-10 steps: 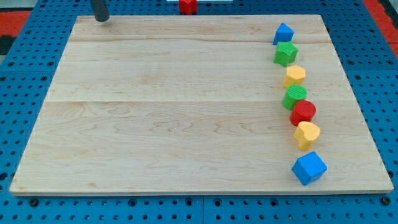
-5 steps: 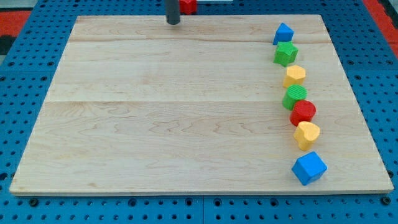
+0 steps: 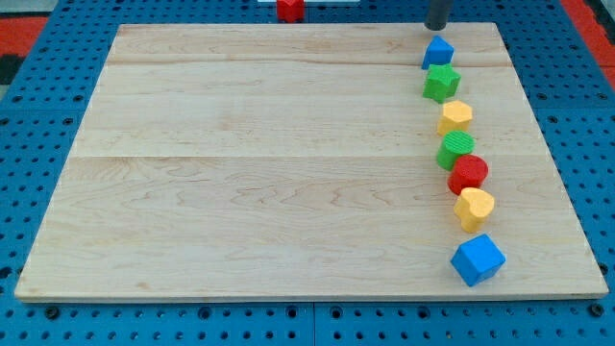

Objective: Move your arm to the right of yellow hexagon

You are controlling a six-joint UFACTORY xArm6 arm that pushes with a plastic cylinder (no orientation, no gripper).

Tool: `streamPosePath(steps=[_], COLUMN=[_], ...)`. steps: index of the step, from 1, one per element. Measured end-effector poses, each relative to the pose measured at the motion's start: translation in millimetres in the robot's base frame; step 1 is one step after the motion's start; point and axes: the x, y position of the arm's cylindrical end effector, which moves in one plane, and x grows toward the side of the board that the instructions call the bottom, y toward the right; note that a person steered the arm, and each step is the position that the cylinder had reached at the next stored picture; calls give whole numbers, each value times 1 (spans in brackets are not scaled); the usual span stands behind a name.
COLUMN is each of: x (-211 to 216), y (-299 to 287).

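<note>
A column of blocks runs down the view's right side of the wooden board (image 3: 240, 163). From the top they are a blue triangle (image 3: 438, 51), a green star (image 3: 442, 83), the yellow hexagon (image 3: 455, 116), a green round block (image 3: 456, 150), a red round block (image 3: 469, 174), a yellow heart-like block (image 3: 474, 208) and a blue cube (image 3: 478, 259). My tip (image 3: 437, 27) is at the board's top edge, just above the blue triangle. It is well above the yellow hexagon and slightly to its left.
A red block (image 3: 290, 10) lies off the board at the view's top centre. Blue pegboard (image 3: 29, 115) surrounds the board on all sides.
My tip has swept along the board's top edge from the view's top left to the top right, stopping above the blue triangle. No block has moved.
</note>
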Motion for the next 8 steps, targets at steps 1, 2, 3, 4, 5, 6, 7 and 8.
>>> streamPosePath(steps=[1,2,3,4,5,6,7,8], x=[1,1,13,67,121,152,191,207], y=[5,45,90,78,75,75,53,12])
